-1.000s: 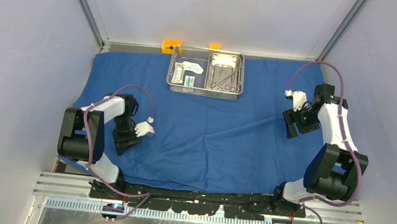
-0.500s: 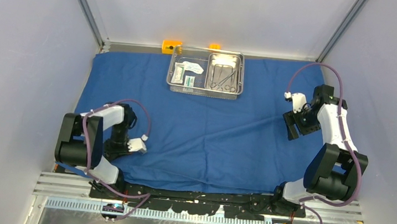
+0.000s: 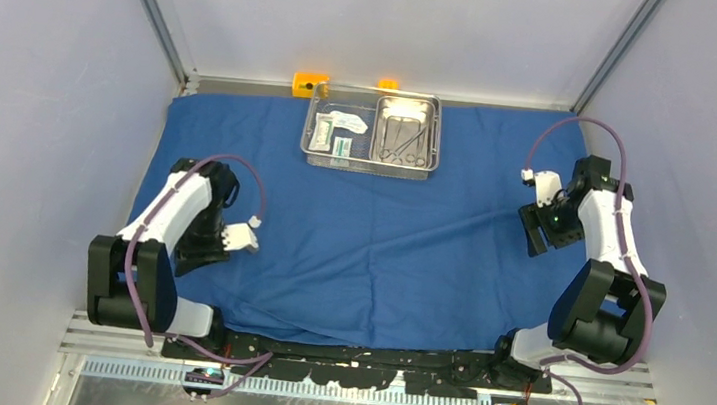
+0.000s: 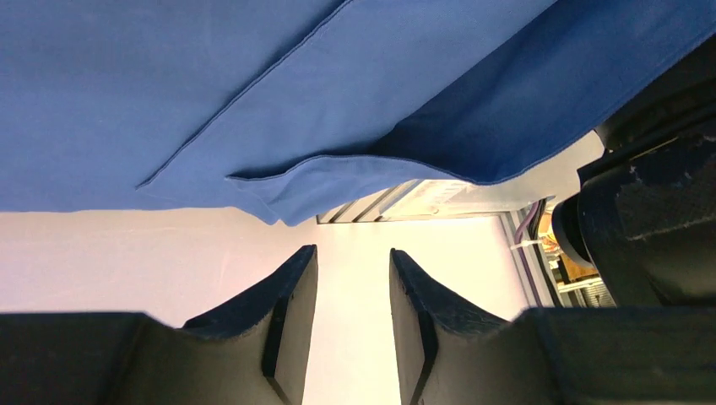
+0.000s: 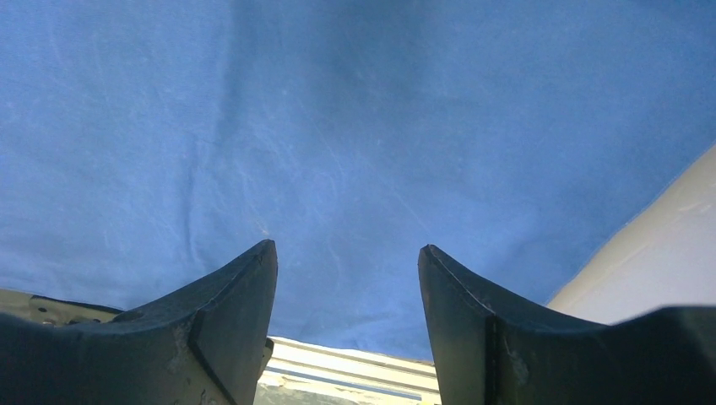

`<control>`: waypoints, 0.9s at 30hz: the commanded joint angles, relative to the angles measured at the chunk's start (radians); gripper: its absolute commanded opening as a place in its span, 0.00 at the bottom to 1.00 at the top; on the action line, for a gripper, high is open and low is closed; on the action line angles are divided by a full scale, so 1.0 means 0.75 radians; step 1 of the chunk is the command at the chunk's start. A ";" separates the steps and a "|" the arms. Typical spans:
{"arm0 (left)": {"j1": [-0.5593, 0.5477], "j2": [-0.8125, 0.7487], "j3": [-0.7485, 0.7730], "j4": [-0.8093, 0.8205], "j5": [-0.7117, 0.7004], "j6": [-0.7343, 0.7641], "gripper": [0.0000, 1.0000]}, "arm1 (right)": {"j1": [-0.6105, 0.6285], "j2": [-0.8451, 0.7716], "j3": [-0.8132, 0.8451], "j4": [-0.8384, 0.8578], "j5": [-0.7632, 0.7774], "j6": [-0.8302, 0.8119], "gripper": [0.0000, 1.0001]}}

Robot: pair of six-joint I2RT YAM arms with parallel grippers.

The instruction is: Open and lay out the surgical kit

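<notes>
Left gripper (image 3: 190, 256): lower left of the overhead view, my fingers slightly parted, gripping nothing, over the cloth by a folded corner.
Right gripper (image 3: 535, 239): right side, jaws spread wide and empty above the cloth.
Blue cloth wrap (image 3: 381, 235): spread flat across the middle.
Mesh basket (image 3: 308, 129): top centre on the cloth.
Solid tray (image 3: 378, 136): in the basket's right half, holding scissors and forceps (image 3: 409, 143).
Packets (image 3: 334, 132): in the basket's left half.

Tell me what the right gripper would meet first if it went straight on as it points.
The blue cloth wrap: it fills the view ahead of the open right gripper, nothing else intervening. Distance unclear.
</notes>
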 commanded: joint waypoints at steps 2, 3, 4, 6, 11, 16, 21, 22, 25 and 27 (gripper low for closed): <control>0.006 0.005 0.113 -0.068 0.074 0.037 0.40 | -0.022 -0.078 -0.021 -0.019 0.016 -0.033 0.67; 0.006 0.013 0.131 -0.022 0.102 0.033 0.42 | -0.030 -0.081 -0.020 -0.017 0.014 -0.033 0.66; 0.006 0.023 0.153 0.051 0.132 0.023 0.44 | -0.037 -0.082 -0.017 -0.016 0.013 -0.027 0.66; 0.006 0.065 0.196 0.241 0.155 -0.049 0.49 | -0.060 -0.069 0.005 -0.015 0.006 -0.002 0.66; 0.013 0.289 0.372 0.571 0.141 -0.362 0.58 | -0.131 -0.018 0.052 0.003 0.062 0.063 0.65; 0.114 0.580 0.690 0.670 0.199 -0.652 0.64 | -0.215 0.001 0.129 0.062 -0.008 0.143 0.64; 0.206 0.882 1.115 0.609 0.392 -0.926 0.75 | -0.207 0.048 0.272 0.180 -0.233 0.389 0.68; 0.207 0.930 1.176 0.610 0.413 -0.958 0.77 | -0.198 0.082 0.312 0.209 -0.259 0.450 0.69; 0.192 1.074 1.344 0.610 0.459 -1.052 0.85 | -0.125 0.200 0.407 0.354 -0.248 0.641 0.75; 0.161 1.144 1.427 0.598 0.458 -1.080 0.90 | -0.054 0.273 0.459 0.448 -0.180 0.720 0.78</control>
